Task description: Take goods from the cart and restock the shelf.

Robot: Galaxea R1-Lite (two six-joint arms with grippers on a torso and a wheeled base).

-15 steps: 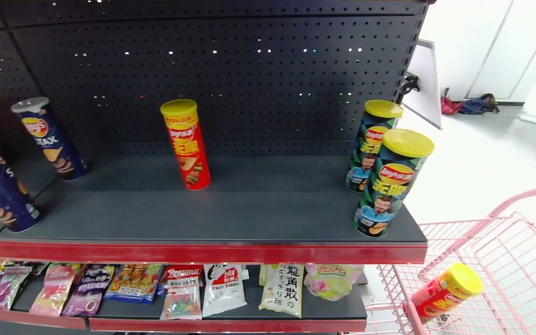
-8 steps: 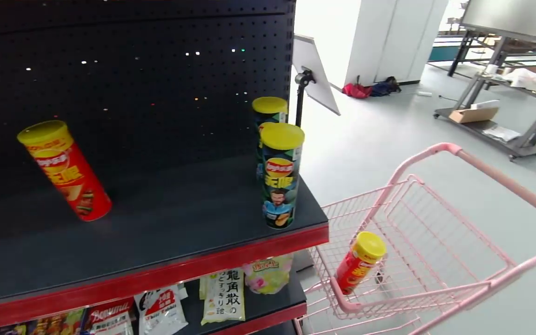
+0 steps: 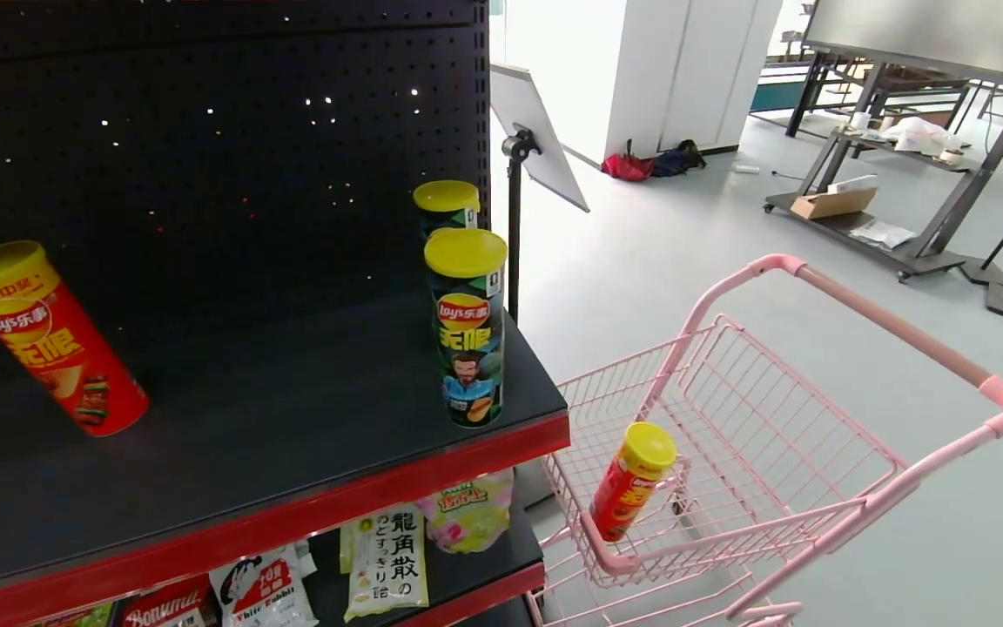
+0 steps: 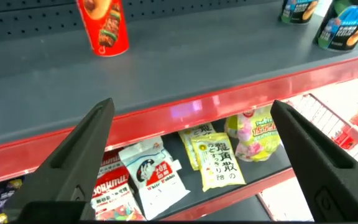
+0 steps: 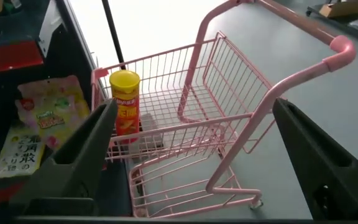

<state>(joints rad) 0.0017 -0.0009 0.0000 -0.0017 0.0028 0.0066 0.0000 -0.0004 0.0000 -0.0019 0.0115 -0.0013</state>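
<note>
A pink wire cart (image 3: 889, 324) stands to the right of the dark shelf (image 3: 292, 409). Inside its basket a red chip can with a yellow lid (image 3: 632, 481) leans against the near corner; the right wrist view has the same can (image 5: 124, 102) in the cart (image 5: 300, 71). On the shelf stand a red can (image 3: 49, 348) and two green-and-black cans (image 3: 465, 326) at the right end. My left gripper (image 4: 191, 107) is open in front of the shelf's red edge. My right gripper (image 5: 194, 107) is open above and short of the cart, holding nothing.
Snack bags (image 3: 388, 557) lie on the lower shelf beside the cart. A white sign on a black stand (image 3: 536, 131) rises behind the shelf's end. A metal rack (image 3: 885, 235) stands far back right, with bare floor around the cart.
The head camera has swung to the right: the shelf slid to the picture's left and the whole cart came into view. The cans keep their places.
</note>
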